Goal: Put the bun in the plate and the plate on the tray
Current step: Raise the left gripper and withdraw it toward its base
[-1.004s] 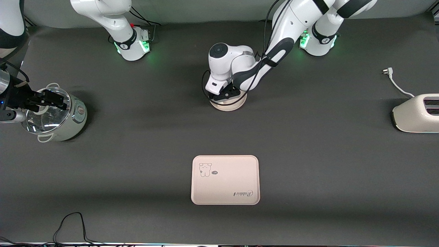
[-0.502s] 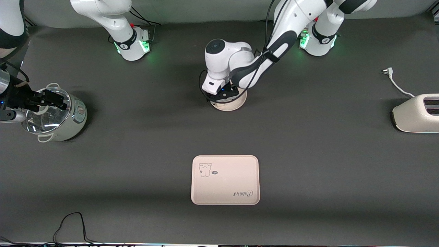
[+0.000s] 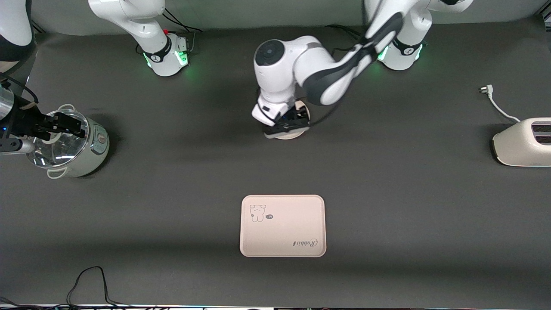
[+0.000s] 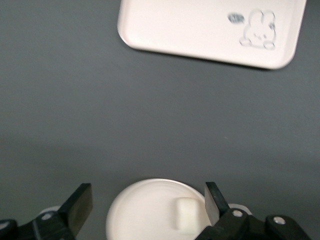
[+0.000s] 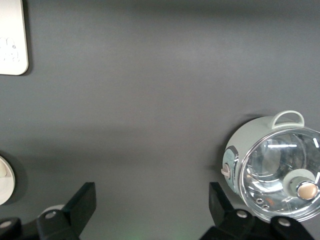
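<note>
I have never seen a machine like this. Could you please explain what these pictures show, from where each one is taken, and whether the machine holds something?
These are two white robot arms at a dark table. One picture comes from a high camera facing them; the other two come from cameras on each arm's wrist.

The left gripper hangs open over the plate, a round white dish in which the bun already lies. Its fingers stand on either side of the plate, holding nothing. The tray, with a small animal drawing, lies bare, nearer to the front camera than the plate.

The right gripper waits, open, over a pot with a glass lid. A toaster sits at the left arm's end of the table.
</note>
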### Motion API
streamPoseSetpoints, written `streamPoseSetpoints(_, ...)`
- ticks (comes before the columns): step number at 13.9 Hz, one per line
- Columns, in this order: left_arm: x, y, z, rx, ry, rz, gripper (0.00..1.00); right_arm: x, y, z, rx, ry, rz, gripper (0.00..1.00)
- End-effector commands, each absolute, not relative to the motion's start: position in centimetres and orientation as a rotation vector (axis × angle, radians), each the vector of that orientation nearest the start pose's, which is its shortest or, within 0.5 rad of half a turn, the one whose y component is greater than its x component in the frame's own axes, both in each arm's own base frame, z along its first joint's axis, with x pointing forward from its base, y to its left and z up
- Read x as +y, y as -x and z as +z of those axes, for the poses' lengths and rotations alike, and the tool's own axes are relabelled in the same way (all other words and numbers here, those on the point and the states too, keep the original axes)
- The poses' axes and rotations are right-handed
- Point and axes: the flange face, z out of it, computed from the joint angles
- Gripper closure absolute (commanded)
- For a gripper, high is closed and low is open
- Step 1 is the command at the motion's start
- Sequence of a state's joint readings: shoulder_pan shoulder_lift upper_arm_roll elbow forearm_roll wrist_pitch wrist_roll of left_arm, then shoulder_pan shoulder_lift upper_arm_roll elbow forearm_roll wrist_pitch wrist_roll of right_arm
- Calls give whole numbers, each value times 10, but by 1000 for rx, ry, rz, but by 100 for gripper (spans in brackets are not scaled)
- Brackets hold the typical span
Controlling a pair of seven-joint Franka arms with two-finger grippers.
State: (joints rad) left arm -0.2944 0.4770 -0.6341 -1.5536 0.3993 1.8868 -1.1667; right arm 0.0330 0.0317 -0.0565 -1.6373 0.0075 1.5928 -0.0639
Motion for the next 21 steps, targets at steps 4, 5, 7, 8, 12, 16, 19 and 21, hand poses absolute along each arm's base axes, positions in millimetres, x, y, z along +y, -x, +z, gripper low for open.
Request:
streamPoseSetpoints(4, -300, -561, 520, -10, 3141, -22, 0, 73, -541, 577, -43, 3141, 131, 0)
streamPoseSetpoints(5, -274, -573, 528, -12, 3156, -23, 0, 99, -534, 577, -43, 3143, 129, 0)
streamPoseSetpoints(7, -244, -583, 539, -87, 3146, -58, 0, 151, -517, 578, 6, 3121, 133, 0)
streamPoseSetpoints(8, -231, -587, 542, -123, 3141, -64, 0, 177, -507, 579, 39, 3108, 138, 0)
streamPoseSetpoints(12, -158, -592, 568, -90, 3108, -66, 0, 275, -464, 574, 95, 3082, 127, 0)
streamPoseSetpoints(16, -111, -577, 598, 20, 3049, -69, 0, 333, -421, 564, 43, 2974, 142, 0)
streamPoseSetpoints(19, -52, -562, 609, 130, 3100, -57, 0, 361, -397, 564, -21, 2935, 148, 0)
streamPoseSetpoints(21, -27, -549, 612, 174, 3104, -58, 0, 379, -378, 558, 29, 2924, 134, 0)
